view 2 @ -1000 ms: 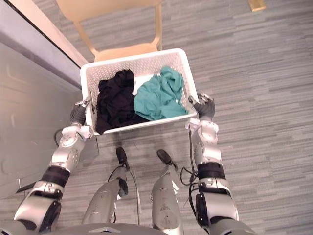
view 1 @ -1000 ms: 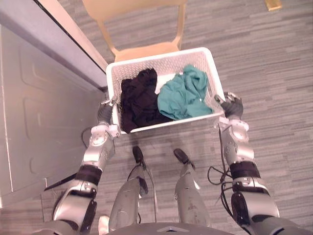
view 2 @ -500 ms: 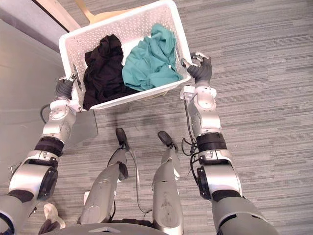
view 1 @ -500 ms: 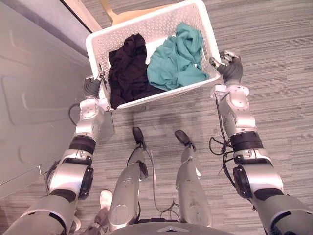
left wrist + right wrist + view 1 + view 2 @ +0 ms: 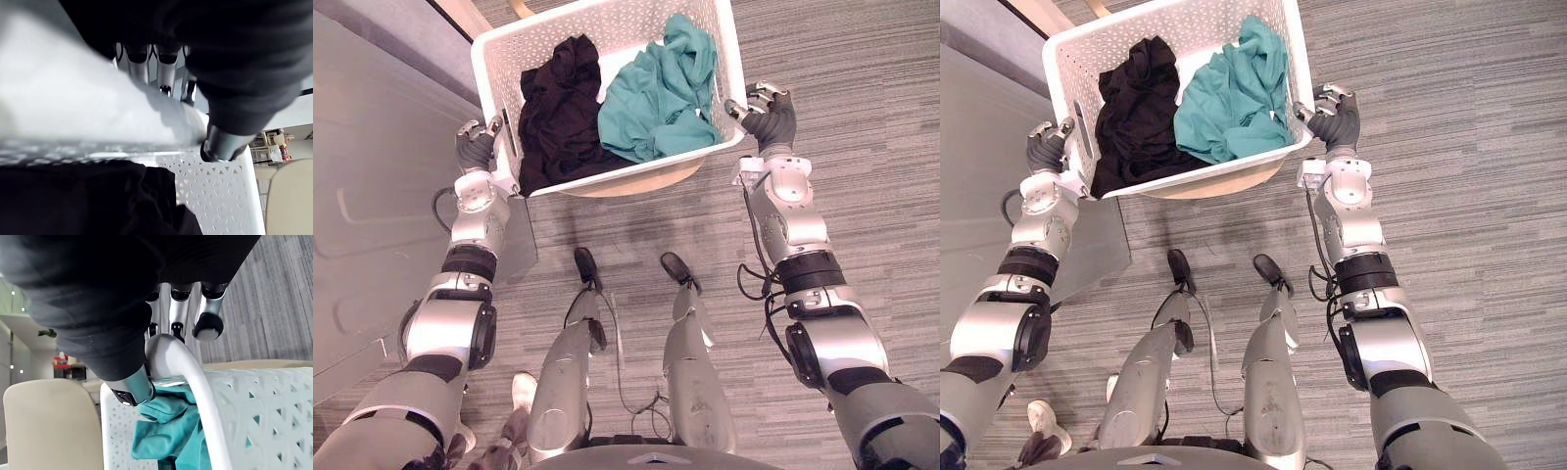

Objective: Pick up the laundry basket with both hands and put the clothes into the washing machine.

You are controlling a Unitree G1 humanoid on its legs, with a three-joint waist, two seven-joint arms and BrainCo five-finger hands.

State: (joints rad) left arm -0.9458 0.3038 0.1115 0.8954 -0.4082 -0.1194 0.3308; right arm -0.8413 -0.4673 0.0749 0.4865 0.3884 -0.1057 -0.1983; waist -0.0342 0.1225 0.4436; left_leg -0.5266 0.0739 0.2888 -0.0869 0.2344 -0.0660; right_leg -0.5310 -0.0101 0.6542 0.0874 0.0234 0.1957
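A white perforated laundry basket (image 5: 722, 57) rests in front of me on a wooden chair seat. Inside lie a black garment (image 5: 558, 108) on the left and a teal garment (image 5: 661, 88) on the right. My left hand (image 5: 475, 147) is opening at the basket's left rim, its grip loosening. My right hand (image 5: 771, 116) is shut on the right rim (image 5: 171, 352), with fingers and thumb round the white edge. The teal cloth (image 5: 166, 431) shows just past that rim.
A grey washing machine (image 5: 372, 196) stands on my left, close to the left arm. The tan chair seat (image 5: 636, 181) peeks out under the basket. A beige chair back (image 5: 44, 426) shows behind it. Grey striped carpet (image 5: 862, 147) lies open on the right.
The basket has come down a little and moved farther from me, with both hands still at its rims. The camera has shifted too.
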